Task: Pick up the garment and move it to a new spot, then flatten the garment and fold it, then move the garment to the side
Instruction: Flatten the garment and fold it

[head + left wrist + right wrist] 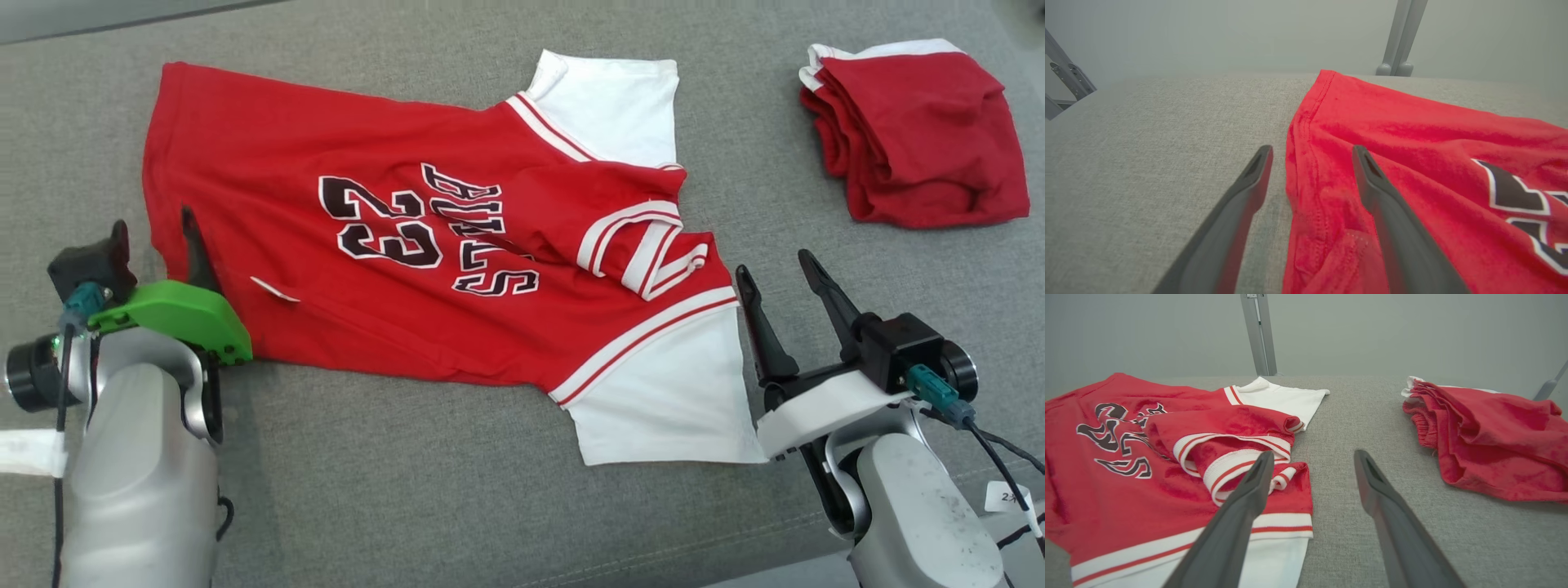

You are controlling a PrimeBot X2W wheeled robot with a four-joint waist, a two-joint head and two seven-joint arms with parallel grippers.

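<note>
Head view: garment [424, 245] lies spread on the surface [408, 506], collar [645, 245] rumpled; we judge the move done, flattening partial, fold and side move left
Left wrist: left pincer [1312, 150] open astride the hem [1306, 118], holding nothing
Right wrist: right pincer [1313, 454] open beside the sleeve [1282, 559]

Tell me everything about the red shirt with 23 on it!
The red jersey lies spread on the grey fabric surface, soft-looking and a bit wrinkled. It has white sleeves, red-and-white striped trim and black letters with 23. Its collar end is bunched and folded over. The open left tool straddles its hem.
</note>
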